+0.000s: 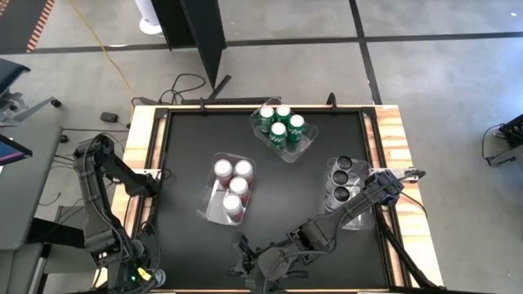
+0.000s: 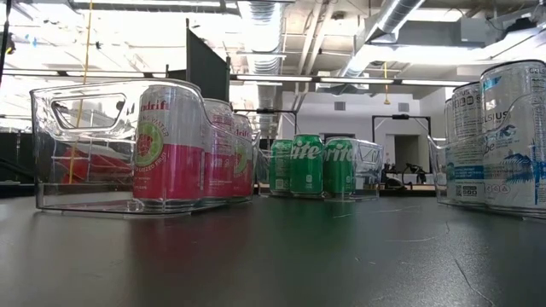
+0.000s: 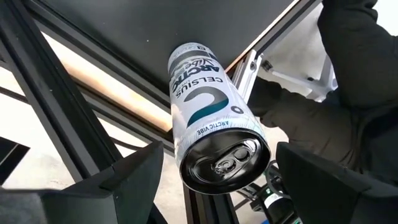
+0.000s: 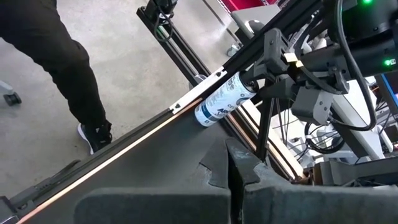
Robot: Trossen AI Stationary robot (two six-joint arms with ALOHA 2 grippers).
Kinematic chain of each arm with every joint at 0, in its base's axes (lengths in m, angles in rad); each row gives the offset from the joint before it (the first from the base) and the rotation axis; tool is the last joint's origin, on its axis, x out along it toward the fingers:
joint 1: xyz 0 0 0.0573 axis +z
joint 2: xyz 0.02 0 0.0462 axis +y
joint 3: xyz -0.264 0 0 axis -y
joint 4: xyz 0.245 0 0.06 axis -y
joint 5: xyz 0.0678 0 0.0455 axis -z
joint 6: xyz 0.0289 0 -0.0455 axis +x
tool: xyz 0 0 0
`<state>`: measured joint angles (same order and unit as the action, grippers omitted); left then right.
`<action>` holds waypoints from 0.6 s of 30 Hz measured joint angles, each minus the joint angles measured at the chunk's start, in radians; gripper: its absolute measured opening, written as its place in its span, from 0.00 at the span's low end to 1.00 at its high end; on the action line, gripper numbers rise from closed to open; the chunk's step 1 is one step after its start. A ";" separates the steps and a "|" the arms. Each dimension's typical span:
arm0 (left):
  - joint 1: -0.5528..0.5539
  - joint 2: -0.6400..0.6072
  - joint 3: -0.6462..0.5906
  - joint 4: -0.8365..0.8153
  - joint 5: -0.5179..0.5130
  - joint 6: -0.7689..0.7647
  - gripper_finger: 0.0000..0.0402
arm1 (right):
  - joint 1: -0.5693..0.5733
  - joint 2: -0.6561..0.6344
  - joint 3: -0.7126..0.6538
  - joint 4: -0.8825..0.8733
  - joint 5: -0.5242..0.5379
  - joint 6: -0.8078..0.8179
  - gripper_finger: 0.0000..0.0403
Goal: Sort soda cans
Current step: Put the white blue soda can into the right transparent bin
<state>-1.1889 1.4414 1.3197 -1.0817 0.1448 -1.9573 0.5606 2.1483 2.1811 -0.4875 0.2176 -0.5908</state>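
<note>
My left gripper (image 3: 219,152) is at the table's left edge (image 1: 157,178), open around a white Celsius can (image 3: 208,106), also seen from the right wrist view (image 4: 221,102). My right gripper (image 4: 231,155) is shut and holds nothing; it hovers low near the table's near edge (image 1: 243,245). Three clear bins stand on the black tabletop. The middle bin (image 1: 214,208) holds pink cans (image 2: 166,145). The far bin (image 1: 306,145) holds green cans (image 2: 307,164). The right bin (image 1: 359,219) holds white and dark cans (image 2: 503,136). My left gripper has the white can between its two fingers, by the sides near its top end (image 3: 186,158). The can lies along the fingers, its black top toward the wrist. It stands on the tabletop at the near left corner.
A person's dark-trousered legs (image 4: 56,56) and shoe (image 4: 93,135) stand on the floor beyond the table's edge. Wooden rails and black frame bars (image 3: 93,81) border the tabletop. Open black tabletop (image 1: 184,147) lies between the bins and the left edge.
</note>
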 joint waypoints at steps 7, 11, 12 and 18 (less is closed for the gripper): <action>0.000 0.000 0.000 0.000 0.005 0.051 0.77 | 0.000 0.000 0.000 -0.004 0.000 0.007 0.01; 0.000 0.000 0.000 0.001 0.006 0.090 0.77 | -0.001 0.000 0.000 -0.004 0.000 0.008 0.01; 0.000 0.000 0.000 0.001 0.006 0.102 0.77 | -0.001 0.000 0.000 -0.004 0.000 0.011 0.01; -0.001 0.000 0.000 0.003 0.009 0.188 0.77 | -0.013 0.000 0.000 -0.007 0.000 0.029 0.01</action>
<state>-1.1896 1.4414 1.3197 -1.0790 0.1534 -1.7691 0.5472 2.1483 2.1811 -0.4946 0.2173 -0.5616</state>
